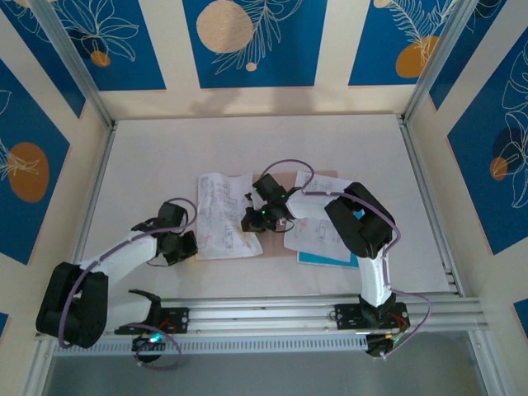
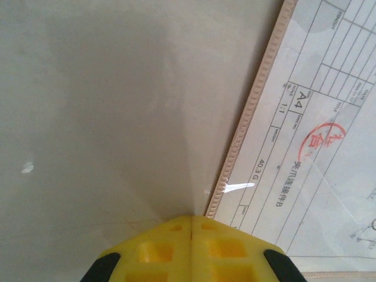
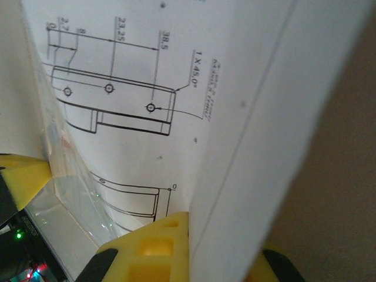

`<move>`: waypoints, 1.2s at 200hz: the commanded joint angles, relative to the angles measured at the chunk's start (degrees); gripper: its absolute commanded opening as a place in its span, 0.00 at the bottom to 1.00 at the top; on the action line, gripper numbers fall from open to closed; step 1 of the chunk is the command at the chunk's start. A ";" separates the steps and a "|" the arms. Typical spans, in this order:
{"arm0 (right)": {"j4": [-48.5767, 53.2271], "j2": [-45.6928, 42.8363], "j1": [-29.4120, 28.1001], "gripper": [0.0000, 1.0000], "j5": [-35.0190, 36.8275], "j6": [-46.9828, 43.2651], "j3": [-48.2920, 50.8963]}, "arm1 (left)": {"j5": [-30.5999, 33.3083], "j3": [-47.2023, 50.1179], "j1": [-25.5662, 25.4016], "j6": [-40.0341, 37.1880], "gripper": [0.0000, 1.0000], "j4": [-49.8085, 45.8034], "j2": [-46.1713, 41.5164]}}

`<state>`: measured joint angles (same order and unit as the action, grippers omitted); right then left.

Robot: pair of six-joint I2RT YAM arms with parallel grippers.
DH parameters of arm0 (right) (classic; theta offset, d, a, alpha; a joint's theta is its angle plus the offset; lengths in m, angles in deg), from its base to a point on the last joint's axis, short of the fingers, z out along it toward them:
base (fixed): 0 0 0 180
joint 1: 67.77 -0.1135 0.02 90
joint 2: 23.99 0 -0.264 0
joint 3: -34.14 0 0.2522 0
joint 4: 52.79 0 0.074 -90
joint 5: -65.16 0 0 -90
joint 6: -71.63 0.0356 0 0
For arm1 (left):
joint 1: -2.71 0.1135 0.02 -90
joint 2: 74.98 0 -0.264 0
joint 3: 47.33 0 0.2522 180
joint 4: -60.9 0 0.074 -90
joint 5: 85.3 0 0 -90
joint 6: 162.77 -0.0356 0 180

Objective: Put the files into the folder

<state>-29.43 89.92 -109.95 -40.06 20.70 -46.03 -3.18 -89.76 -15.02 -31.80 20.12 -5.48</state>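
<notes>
The table carries the folder at its middle, tan card showing at the far edge from under the files. These are printed white sheets spread left and right, with a cyan sheet nearest the right arm's base. I have the right gripper pinched on a white sheet, which stands lifted and curled. My left gripper is closed on nothing, its tip at the folder's left edge. These papers look light, floppy and quick to crease. I'd take them by edges or corners and slide rather than lift.
</notes>
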 commanded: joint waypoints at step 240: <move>22.97 -22.24 0.27 0.00 28.59 25.45 7.90 | 3.20 -9.22 -21.51 11.14 0.00 8.07 4.33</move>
<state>-9.82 66.36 -109.70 -16.74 40.04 -37.31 -0.97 -97.54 -35.15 -23.56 22.78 -4.43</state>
